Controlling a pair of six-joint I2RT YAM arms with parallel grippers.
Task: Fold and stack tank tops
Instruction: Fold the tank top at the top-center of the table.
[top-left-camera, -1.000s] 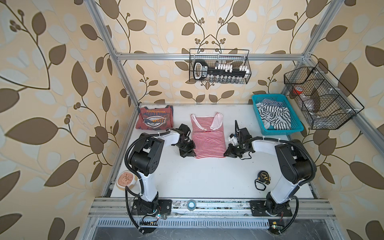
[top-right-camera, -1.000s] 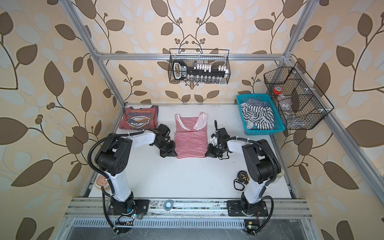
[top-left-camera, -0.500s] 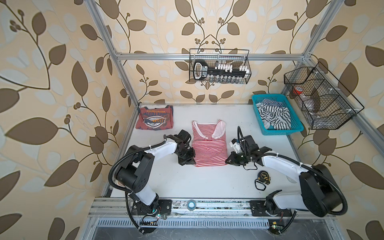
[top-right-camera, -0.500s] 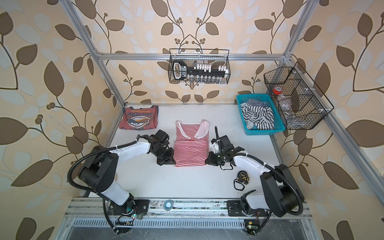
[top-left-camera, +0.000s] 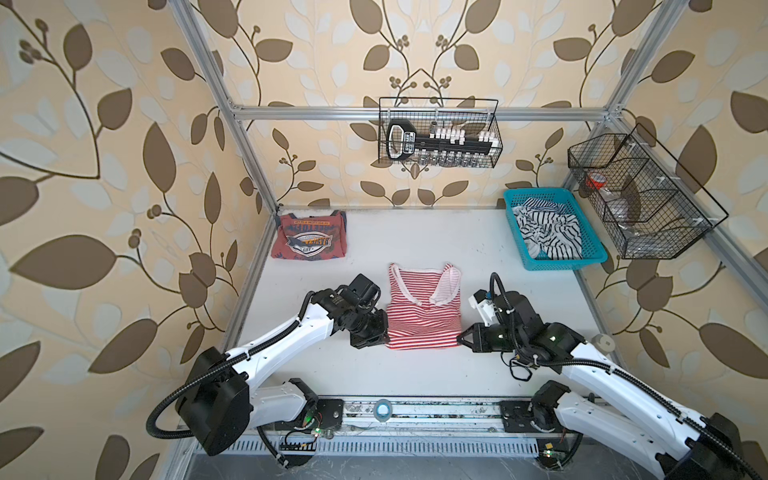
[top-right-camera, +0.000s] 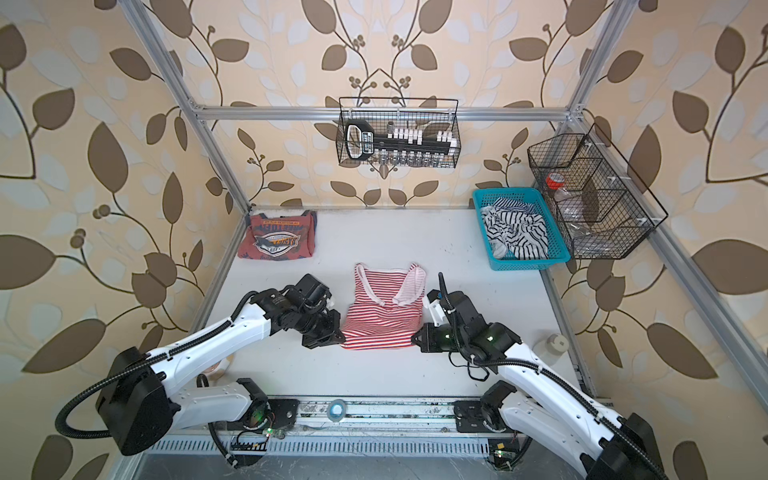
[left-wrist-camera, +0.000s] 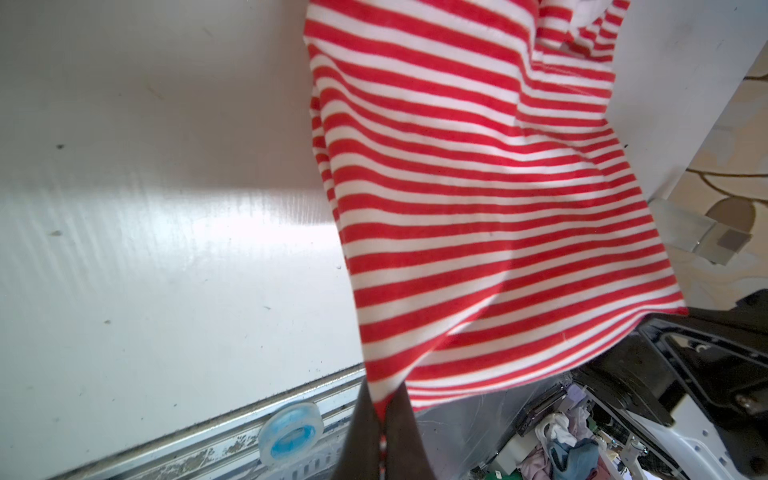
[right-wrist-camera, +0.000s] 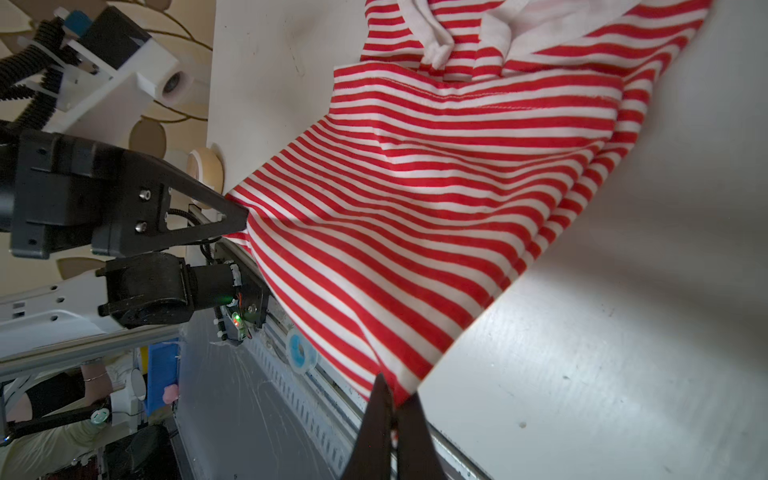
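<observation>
the left gripper (top-left-camera: 385, 337) and right gripper (top-left-camera: 460, 338) each pinched shut on a hem corner of the red-and-white striped tank top (top-left-camera: 422, 320) mid-table, stretching the hem taut, likely for folding. the folded dusty red tank top (top-left-camera: 309, 243) lay at the far left corner, probably the stack's base.

Striped tank top (top-left-camera: 422, 320): soft red-and-white knit cloth, matt and slightly fuzzy, with plain white cloth trim. Dusty red tank top (top-left-camera: 309, 243): matt cloth carrying a flat printed graphic. The white surface (top-left-camera: 415, 237) is smooth with a dull sheen, lightly scuffed and speckled. The fingers (left-wrist-camera: 365, 432) are matt black plastic. The arm shell (top-left-camera: 291, 336) is smooth white plastic with a slight gloss. Basket (top-left-camera: 565, 262): turquoise perforated plastic. Wire rack (top-left-camera: 498, 137): thin black coated metal. Frame (top-left-camera: 311, 113): silver metal, satin finish.
</observation>
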